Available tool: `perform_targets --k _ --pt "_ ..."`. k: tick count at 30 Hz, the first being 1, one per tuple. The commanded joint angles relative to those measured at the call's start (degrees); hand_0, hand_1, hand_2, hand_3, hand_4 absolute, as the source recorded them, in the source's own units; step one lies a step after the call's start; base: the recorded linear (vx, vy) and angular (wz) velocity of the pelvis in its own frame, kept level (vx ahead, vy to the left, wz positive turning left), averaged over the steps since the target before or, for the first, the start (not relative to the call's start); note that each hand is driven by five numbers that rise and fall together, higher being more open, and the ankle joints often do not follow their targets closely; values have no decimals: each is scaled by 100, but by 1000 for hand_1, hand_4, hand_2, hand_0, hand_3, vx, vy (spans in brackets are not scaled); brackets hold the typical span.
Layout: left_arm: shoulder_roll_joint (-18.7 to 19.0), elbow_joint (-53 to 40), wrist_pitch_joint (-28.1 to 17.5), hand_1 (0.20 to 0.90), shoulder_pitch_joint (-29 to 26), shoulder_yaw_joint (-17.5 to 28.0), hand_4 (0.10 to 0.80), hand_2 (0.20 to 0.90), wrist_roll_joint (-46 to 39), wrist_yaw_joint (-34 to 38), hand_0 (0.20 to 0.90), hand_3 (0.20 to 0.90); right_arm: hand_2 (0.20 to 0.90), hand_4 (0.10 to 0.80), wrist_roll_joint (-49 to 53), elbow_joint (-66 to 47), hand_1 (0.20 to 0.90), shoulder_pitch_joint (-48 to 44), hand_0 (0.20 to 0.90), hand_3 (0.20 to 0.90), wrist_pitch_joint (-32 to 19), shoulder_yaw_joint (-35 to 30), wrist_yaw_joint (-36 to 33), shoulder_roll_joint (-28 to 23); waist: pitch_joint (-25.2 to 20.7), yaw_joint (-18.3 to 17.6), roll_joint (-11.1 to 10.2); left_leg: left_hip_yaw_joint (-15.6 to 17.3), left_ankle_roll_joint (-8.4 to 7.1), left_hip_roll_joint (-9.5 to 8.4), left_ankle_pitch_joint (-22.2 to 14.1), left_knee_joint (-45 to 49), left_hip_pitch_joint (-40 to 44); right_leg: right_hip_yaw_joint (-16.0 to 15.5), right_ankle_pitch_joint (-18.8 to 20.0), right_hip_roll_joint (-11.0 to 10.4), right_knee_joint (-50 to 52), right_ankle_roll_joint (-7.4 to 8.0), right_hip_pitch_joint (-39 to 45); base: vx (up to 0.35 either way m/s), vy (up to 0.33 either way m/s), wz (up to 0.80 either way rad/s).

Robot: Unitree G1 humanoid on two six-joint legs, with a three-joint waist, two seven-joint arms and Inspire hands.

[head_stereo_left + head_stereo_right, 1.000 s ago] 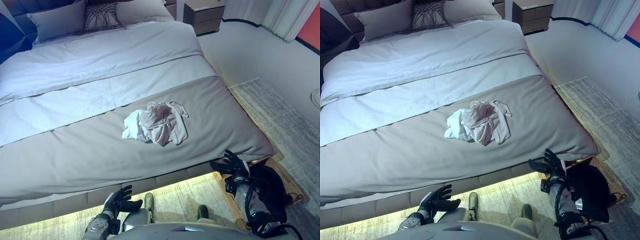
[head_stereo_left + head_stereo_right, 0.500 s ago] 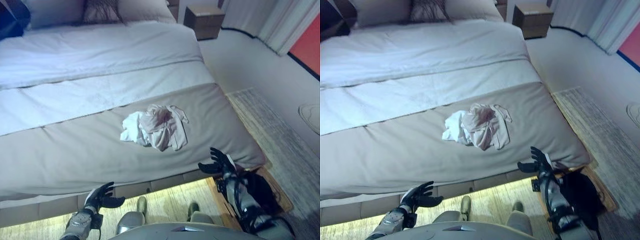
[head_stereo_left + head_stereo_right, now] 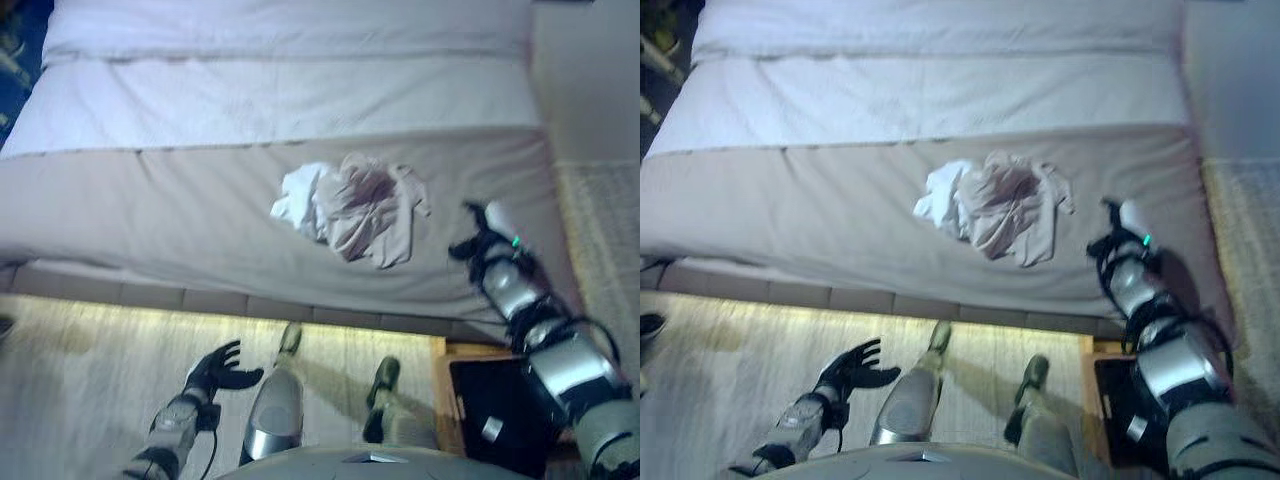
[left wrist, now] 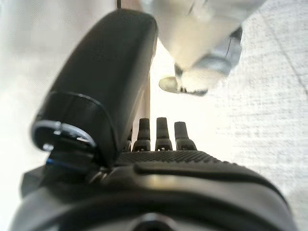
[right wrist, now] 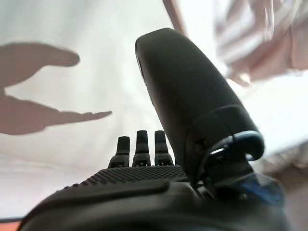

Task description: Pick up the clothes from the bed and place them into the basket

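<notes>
A crumpled heap of clothes (image 3: 352, 205), white at its left and pinkish-beige at its right, lies on the grey cover of the bed (image 3: 180, 215) near its foot edge. My right hand (image 3: 478, 232) hovers over the cover just right of the heap, open, fingers straight (image 5: 138, 144), not touching the cloth. My left hand (image 3: 216, 367) is low over the floor in front of the bed, open and empty, its fingers (image 4: 163, 131) stretched out. The pinkish cloth (image 5: 260, 43) shows past the right thumb.
A dark basket (image 3: 500, 410) stands on the floor at the bed's right foot corner, under my right arm. A pale rug (image 3: 605, 240) lies to the right of the bed. A pale streaked rug runs along the bed's foot.
The camera has swung so the bed now lies square ahead. My right hand has risen from beside the bed corner to over the cover near the clothes. The left hand stays low.
</notes>
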Motion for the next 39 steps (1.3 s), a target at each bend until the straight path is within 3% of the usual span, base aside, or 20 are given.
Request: perform_targets --k 1,6,10,11,13,17,18,19,24,32,35,39 --pt "587 -297 -321 900 -63 -132 800 900 -348 189 900 900 900 800 -14 -516 900 -581 900 900 -422 396 -191 -95 82 131 -293 86 352 -519 -431 1073 -901 227 -344 -567 1271 91 -688 -18 20 6" --pt "777 -1041 -331 900 28 28 800 900 -758 221 900 900 900 800 47 -843 900 -1088 900 900 -561 694 72 -347 284 262 -236 -58 560 -776 -621 1936 -1873 423 -639 -600 2332 13 -1806 25 38 10" --pt "874 -1282 -305 900 58 56 800 900 -955 167 900 900 900 800 45 -588 900 -1300 900 900 -73 687 284 -385 368 319 -170 -65 611 -829 -671 2229 -2221 513 -728 -648 2703 7 -2190 46 10 13" --pt "959 -1420 -312 900 53 79 800 900 -1023 89 900 900 900 800 31 -337 900 -1464 900 900 447 727 723 -381 438 370 -123 -54 666 -831 -894 2484 -2438 606 -988 -674 3092 46 -2458 74 -13 -2" --pt "1015 -1547 -311 900 39 72 800 900 -1114 57 900 900 900 800 212 -180 900 -1507 900 900 581 785 971 -373 494 390 -77 -54 697 -850 -880 2559 -2596 625 -1014 -682 3212 30 -2619 31 -6 -1" --pt "1141 -1798 -250 900 11 50 800 900 -1360 10 900 900 900 800 313 242 900 -1611 900 900 1313 846 1209 -351 592 429 75 -47 757 -895 -847 2742 -2950 654 -1053 -714 3459 -22 -2974 -18 3 -3" --pt "1178 -1832 -237 900 2 52 800 900 -1399 -12 900 900 759 635 419 335 759 -1663 759 735 1473 822 1132 -345 626 430 111 -50 771 -899 -846 2768 -3003 660 -1059 -708 3499 -37 -3038 -16 -5 6" --pt "1209 -1867 -205 900 0 52 800 900 -1416 -16 900 900 300 100 523 418 300 -1696 300 200 1520 781 1047 -339 644 430 133 -50 780 -896 -836 2761 -3018 656 -1061 -693 3514 -51 -3063 -14 -8 9" --pt "1372 -2087 -101 900 148 124 800 900 -1421 54 900 900 300 100 1202 378 300 -1545 300 200 1202 428 630 -391 680 428 135 -54 763 -834 -798 2536 -2775 559 -1024 -642 3283 -75 -2805 24 -40 4" --pt "1276 -1960 -360 900 287 89 800 900 -1233 -95 900 900 300 100 2523 99 300 -948 300 200 135 -496 72 -491 517 319 -27 -88 618 -679 -798 2094 -2087 347 -853 -419 2453 -118 -1916 48 -68 -4" --pt "1154 -1907 -496 900 416 86 800 900 -1065 -74 900 900 300 100 3683 -200 300 -442 300 200 -726 -1325 -41 -472 383 236 -159 -26 549 -633 -637 1751 -1703 219 -646 -308 1956 -178 -1371 -29 -41 1" --pt "929 -1790 -710 900 598 81 800 900 -871 -15 900 900 300 100 4226 -745 300 106 300 200 -1498 -2114 -64 -314 178 148 -287 53 473 -524 -669 1436 -1238 206 -632 -263 1574 -170 -850 61 -13 -3"
